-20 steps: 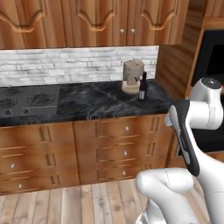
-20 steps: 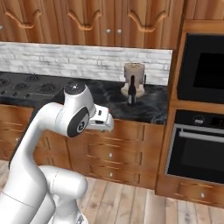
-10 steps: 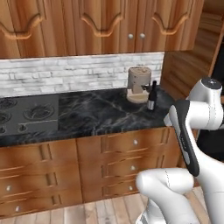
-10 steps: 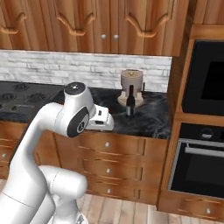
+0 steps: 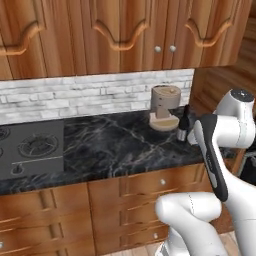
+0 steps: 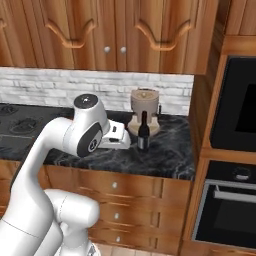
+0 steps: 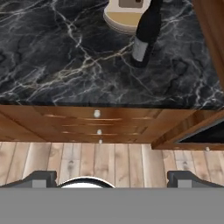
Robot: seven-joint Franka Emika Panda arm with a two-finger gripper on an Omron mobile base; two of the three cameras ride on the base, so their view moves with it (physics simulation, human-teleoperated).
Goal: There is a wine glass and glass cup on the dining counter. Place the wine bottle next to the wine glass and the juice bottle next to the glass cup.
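The wine bottle (image 6: 143,132) is dark and slim with a pale label. It stands upright on the black marble wall counter (image 6: 170,157), just in front of a beige appliance. The left base view shows the wine bottle (image 5: 183,125) right beside my forearm. In the hand view the wine bottle (image 7: 146,33) sits at the upper middle, well ahead of my gripper (image 7: 113,179). The gripper is open and empty, hovering over the wood floor in front of the drawers, short of the counter edge. The wine glass, glass cup, juice bottle and dining counter are out of view.
A beige coffee machine (image 5: 165,107) stands against the brick backsplash right behind the bottle. A stovetop (image 5: 30,147) lies to the left. Wall ovens (image 6: 235,115) and a wood panel close off the right side. Upper cabinets (image 6: 110,30) hang above the counter.
The whole picture has shifted: the base has driven closer to the wall counter, so the bottle and appliance loom larger and nearer my arm. The gripper stays open.
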